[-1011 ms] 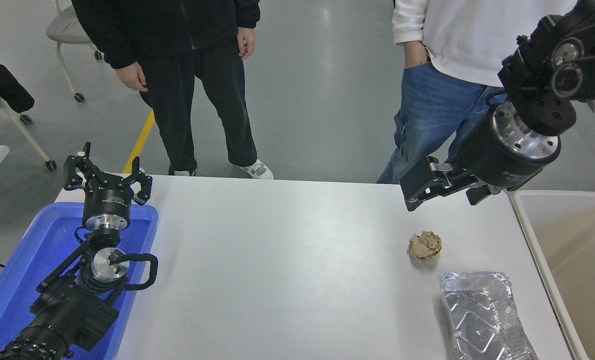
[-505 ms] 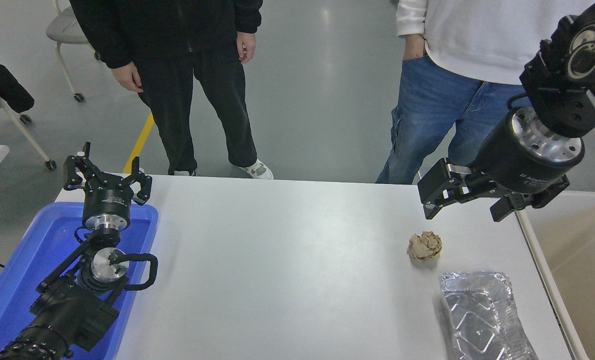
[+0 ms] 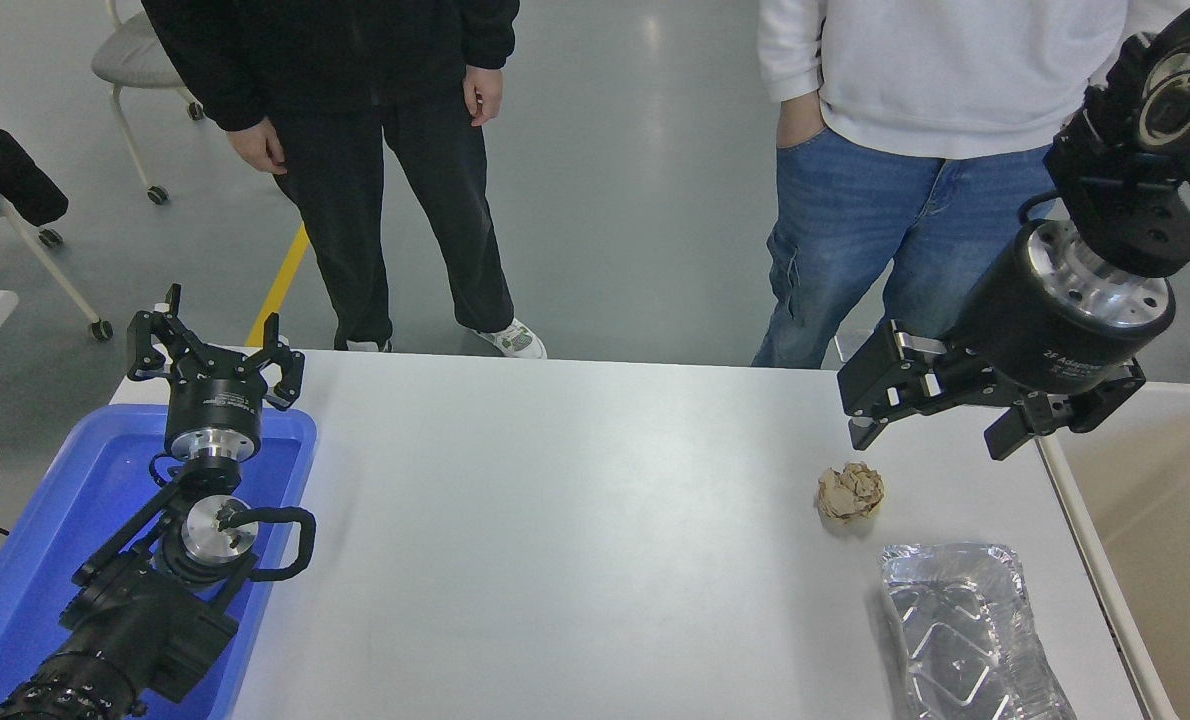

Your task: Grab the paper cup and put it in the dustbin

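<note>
Movement over the last sec is all on the right arm: its end effector (image 3: 927, 440) has slid rightward and a bit lower vs a sec ago, and in the last half sec it has barely shifted. It now hangs over the far right part of the surface (image 3: 575, 520), just beside the dustbin (image 3: 1100, 565) rim, w/ the wrist body partly over the bin's near corner. Jaws are spread wide w/ nothing between them.

Paper cup isn't visible anywhere, not on the surface and not in the end effector. The part of the dustbin interior that shows is bare beige, but the arm covers a corner of it and the frame cuts off the rest, so whether the cup lies inside can't be told.

Judgement: an empty, wide end effector next to the bin fits a drop already made, but w/o sight of the cup that's unconfirmed.

Rest is unchanged: crumpled brown paper ball (image 3: 850, 492) sits near the end effector, foil tray (image 3: 965, 630) just beyond it toward the camera. Left end effector (image 3: 210, 345) stays parked, jaws apart, over the blue tub (image 3: 45, 530). Person in the white top (image 3: 945, 70) has stepped slightly left
</note>
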`<state>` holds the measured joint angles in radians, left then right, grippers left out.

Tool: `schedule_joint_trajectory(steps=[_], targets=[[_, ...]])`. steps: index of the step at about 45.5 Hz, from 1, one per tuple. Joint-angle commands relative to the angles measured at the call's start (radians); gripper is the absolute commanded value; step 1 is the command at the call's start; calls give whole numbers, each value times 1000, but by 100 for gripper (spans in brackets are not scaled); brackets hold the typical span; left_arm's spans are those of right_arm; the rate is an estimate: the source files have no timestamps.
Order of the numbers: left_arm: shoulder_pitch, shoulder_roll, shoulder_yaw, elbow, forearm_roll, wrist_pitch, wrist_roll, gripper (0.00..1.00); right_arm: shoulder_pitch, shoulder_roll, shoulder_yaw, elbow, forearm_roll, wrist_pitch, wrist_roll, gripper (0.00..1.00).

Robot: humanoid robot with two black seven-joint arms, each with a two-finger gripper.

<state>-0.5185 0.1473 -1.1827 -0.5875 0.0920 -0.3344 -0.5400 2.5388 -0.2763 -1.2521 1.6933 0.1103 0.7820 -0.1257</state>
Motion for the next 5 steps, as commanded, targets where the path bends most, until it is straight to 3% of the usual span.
schedule_joint_trajectory(steps=[1, 5], targets=[[0, 0, 0, 0, 0, 0, 0, 99, -3, 8, -1, -7, -3, 3, 1, 100], [0, 0, 0, 0, 0, 0, 0, 99, -5, 11, -1, -9, -6, 3, 1, 100]])
